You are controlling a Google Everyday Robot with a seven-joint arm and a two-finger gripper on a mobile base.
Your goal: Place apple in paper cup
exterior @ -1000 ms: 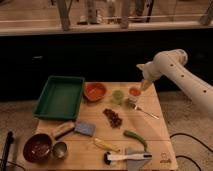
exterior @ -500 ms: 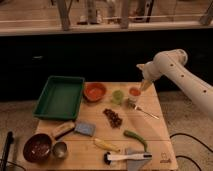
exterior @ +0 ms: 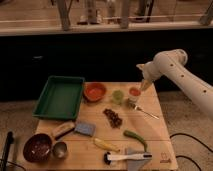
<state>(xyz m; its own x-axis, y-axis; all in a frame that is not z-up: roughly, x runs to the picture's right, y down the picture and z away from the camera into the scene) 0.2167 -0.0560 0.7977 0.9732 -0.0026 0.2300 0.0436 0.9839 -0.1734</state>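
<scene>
Below the end effector [exterior: 144, 85], spreading off to its left and toward the camera: a wooden desk [exterior: 161, 134]. Slanting in from the right edge, a white arm [exterior: 182, 74], ending in the end effector above the far right part of the desk. Well apart to the left of the end effector, at the far left corner, a green tray [exterior: 60, 97]. Farthest off, down and left at the near corner, a dark bowl [exterior: 38, 147] with a small metal cup [exterior: 60, 149] just beside it. Left of the end effector, an orange bowl [exterior: 95, 91], and between that and the end effector a green round item [exterior: 118, 96]. Well below the end effector, at the near edge, a white-handled brush [exterior: 127, 157]. Down and left: a blue sponge [exterior: 85, 129], a dark cluster [exterior: 114, 118], perhaps grapes, a yellow banana [exterior: 106, 145], a green pepper [exterior: 135, 137]. Just below the end effector, a fork [exterior: 146, 111] lying slantwise. Just below and left of the end effector tip, an upright paper cup [exterior: 134, 95]. At the mouth of that cup, right beside the tip, a red-orange patch, apparently the apple [exterior: 134, 90]; inside the cup or just over it, cannot tell. Opening of the end effector, and any hold on the apple: cannot tell.
</scene>
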